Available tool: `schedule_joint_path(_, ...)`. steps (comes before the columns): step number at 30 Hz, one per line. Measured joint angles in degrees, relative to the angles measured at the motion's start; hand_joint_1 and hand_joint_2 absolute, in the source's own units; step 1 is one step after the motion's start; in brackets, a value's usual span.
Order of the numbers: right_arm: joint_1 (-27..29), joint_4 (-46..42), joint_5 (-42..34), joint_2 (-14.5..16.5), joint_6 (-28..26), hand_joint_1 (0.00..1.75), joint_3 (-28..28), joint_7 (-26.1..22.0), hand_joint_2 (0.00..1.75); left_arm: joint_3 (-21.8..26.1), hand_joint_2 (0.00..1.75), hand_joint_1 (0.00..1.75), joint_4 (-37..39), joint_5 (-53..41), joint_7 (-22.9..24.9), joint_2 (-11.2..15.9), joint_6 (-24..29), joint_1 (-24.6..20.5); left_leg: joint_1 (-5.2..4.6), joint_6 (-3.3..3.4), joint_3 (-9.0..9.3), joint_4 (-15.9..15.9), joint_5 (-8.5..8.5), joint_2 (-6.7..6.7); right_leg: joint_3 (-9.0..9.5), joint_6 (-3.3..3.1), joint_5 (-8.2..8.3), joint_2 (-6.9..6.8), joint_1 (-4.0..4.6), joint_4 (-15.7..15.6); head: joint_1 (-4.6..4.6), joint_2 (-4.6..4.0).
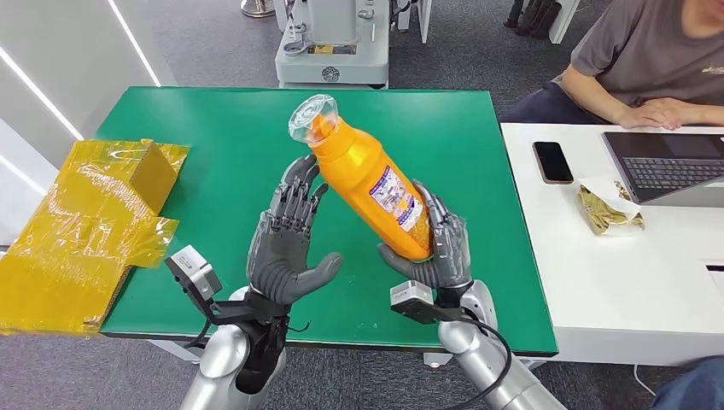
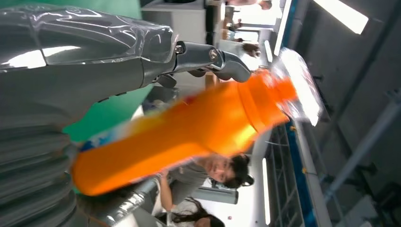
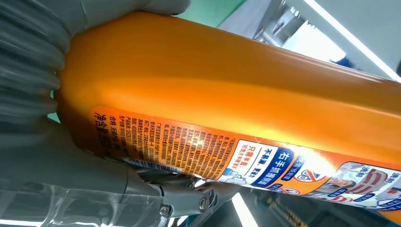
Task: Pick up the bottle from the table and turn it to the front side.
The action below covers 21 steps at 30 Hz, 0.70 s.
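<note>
- The right hand (image 1: 431, 248) gripped the lower body of the orange bottle (image 1: 367, 175), fingers wrapped round it — centre of the head frame, above the green table (image 1: 222, 137).
- The bottle leaned toward the upper left, clear cap (image 1: 312, 115) uppermost, printed label (image 1: 397, 201) facing the camera.
- The left hand (image 1: 286, 239) stood just beside it, fingers spread, holding nothing.
- Yellow plastic wrapping (image 1: 81, 231) lay at the left edge.

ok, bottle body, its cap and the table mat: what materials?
Bottle: looks like glossy orange plastic, sharp highlights, printed label stuck on.
Cap: clear plastic, see-through over the orange neck.
Mat: matte green, no glare; rubber or felt, cannot tell.
</note>
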Motion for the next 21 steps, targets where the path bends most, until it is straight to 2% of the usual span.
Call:
schedule_joint_path(8, -4.6, 6.2, -2.2, 2.4, 1.8, 1.75, 3.8, 0.2, 1.75, -0.1, 1.75, 0.00, 0.7, -4.6, 0.8, 0.0, 3.8, -2.8, 0.00, 0.00, 0.00, 0.0, 0.00, -0.01, -0.01, 0.00, -0.01, 0.00, 0.00, 0.0, 0.01, 0.00)
schedule_joint_path(21, -6.7, 8.7, -4.7, 3.0, 1.8, 1.75, 6.8, 0.5, 1.75, -0.1, 1.75, 0.00, 5.4, -8.3, 0.9, -0.8, 8.2, -6.0, -0.01, 0.00, -0.02, 0.0, 0.00, -0.02, -0.01, 0.00, 0.00, -0.01, 0.00, 0.0, 0.00, 0.00)
